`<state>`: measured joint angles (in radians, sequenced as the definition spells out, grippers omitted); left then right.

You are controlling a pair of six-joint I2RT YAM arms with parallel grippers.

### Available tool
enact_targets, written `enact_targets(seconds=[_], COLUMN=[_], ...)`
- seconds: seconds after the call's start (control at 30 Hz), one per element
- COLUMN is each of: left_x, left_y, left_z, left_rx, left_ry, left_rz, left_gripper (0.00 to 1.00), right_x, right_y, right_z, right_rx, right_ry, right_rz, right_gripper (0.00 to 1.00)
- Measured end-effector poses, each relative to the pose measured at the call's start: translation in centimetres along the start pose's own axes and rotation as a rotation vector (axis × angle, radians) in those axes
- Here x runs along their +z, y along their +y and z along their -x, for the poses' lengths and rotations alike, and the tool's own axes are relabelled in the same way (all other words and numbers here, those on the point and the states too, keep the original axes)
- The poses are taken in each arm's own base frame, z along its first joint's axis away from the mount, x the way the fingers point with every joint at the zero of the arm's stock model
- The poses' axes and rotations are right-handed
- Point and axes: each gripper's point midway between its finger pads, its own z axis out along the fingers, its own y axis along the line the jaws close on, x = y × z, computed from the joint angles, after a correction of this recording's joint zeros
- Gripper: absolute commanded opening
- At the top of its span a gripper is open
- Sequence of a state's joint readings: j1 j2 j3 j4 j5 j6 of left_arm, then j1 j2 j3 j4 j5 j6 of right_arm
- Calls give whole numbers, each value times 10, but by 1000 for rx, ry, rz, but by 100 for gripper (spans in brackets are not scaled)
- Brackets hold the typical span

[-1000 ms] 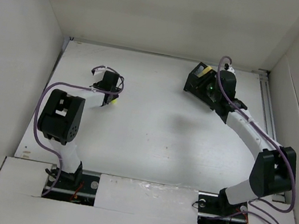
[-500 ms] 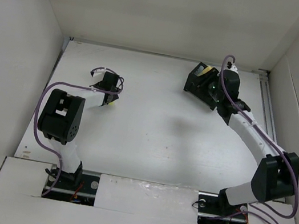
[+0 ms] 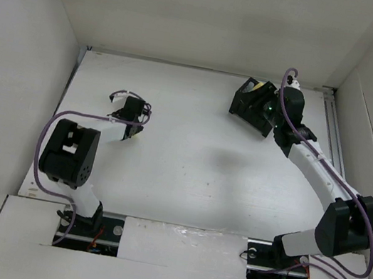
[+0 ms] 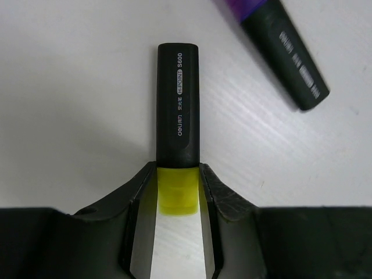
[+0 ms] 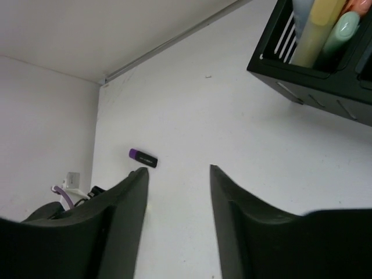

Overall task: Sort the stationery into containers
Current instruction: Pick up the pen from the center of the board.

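From above: two grippers and one black organiser box point(image 3: 245, 101) at the far right. The right gripper point(image 3: 270, 114) is at the box's near edge, and the left gripper point(image 3: 132, 111) is well apart on the left.

Left wrist: two pens. The yellow highlighter point(image 4: 178, 110) lies flat, its yellow cap pinched between the narrowed jaws, its black barrel pointing away. The purple highlighter point(image 4: 285, 49) lies apart at the upper right.

Right wrist: the jaws stand wide, holding nothing. The box, up right, holds at least three pastel pens point(image 5: 317, 29).

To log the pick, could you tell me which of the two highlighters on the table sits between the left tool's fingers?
The yellow highlighter, black barrel pointing away; the purple highlighter lies apart, untouched.
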<state>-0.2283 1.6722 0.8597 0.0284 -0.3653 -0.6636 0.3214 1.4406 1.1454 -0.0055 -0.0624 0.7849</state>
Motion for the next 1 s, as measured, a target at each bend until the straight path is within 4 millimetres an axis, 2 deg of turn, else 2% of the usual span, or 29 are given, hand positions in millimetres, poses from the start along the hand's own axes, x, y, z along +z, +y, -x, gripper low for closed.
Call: enact_targets(seconds=[0.17,0.3,0.43,0.53,0.67,0.8,1.0], left_x=[-27,-51,-80,-102,-130,-149,-166], left_y=[23,27,-1,-28,-57,-73,-85], left_z=[-21,-31,-27,-19,-16,-22,-30], left_rx=[-1,-12,-19,-4,39,85,132], left_ry=[25,28,10,-9,-35,-25,-16], left_rz=[-37,-138,-366,-543,-750,-890,-996], left_gripper=[0,0,0,0,0,0,0], right_x=[5,16,22,24,23,28,34], right_y=[7,13,29,51,71,78,91], right_z=[-15,-39,-69,-100,-133,-158,-194], right_rx=[-5,-19,-55,-97,-134,-154,-193], right_ry=[79,186,293,387,477,542,617], right_rz=[59,112,180,254,322,349,371], right_gripper=[67,71,74,77,78,80,80])
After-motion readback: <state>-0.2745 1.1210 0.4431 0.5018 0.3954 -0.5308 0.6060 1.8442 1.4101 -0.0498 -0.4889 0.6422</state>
